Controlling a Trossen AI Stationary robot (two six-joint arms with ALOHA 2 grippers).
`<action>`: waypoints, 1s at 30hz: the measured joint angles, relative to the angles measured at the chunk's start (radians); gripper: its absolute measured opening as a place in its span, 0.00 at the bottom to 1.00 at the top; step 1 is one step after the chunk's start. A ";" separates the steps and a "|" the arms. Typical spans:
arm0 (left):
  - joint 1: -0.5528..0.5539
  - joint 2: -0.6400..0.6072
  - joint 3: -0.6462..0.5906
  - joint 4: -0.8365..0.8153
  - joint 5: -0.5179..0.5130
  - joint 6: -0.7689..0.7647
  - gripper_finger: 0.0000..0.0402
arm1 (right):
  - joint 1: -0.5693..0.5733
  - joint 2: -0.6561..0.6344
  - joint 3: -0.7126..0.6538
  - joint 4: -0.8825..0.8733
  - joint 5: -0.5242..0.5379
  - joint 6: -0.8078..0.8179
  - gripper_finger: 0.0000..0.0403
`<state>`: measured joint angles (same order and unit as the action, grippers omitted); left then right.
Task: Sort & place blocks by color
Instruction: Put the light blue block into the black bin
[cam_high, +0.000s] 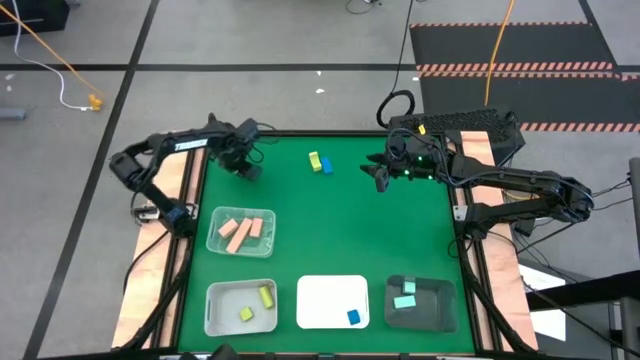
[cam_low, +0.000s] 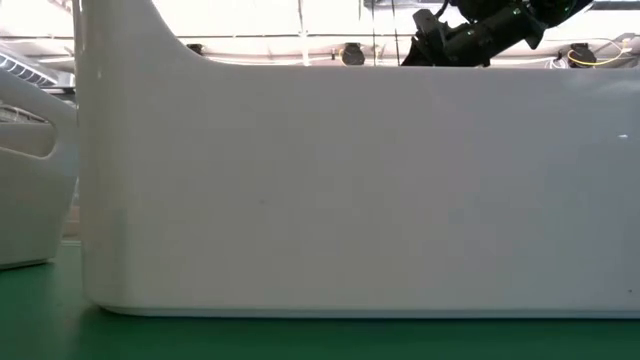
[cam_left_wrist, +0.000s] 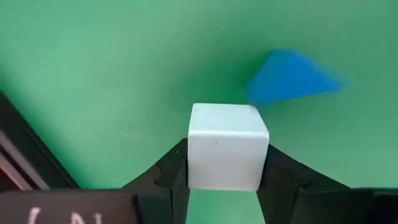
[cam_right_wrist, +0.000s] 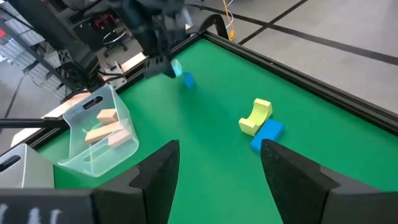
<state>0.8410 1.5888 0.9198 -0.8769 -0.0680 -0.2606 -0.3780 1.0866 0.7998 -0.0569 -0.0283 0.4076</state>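
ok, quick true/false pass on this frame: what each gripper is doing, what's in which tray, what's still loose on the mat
1. The left gripper holds a pale mint cube between its fingers. True.
2. The right gripper is shut on a blue block. False: its fingers are open and empty, hovering over the green mat.
3. The clear tray holds salmon-pink blocks. True.
4. The white tray holds a yellow block. False: it holds one blue block.
5. A yellow block and a blue block lie touching near the mat's far edge. True.
6. The dark tray is empty. False: mint blocks lie in it.
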 joint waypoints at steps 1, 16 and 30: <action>0.000 -0.028 0.001 0.002 0.005 -0.017 0.34 | 0.000 0.000 0.000 0.000 -0.001 0.000 0.53; -0.272 -0.377 0.002 0.383 0.229 -0.364 0.34 | 0.077 0.018 0.000 0.241 0.001 -0.216 0.53; -0.594 -0.378 0.005 1.082 0.259 -0.573 0.34 | 0.198 0.240 0.000 0.828 0.002 -0.573 0.54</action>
<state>0.2471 1.2111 0.9245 0.2050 0.1913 -0.8337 -0.1798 1.3267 0.7998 0.7709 -0.0265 -0.1652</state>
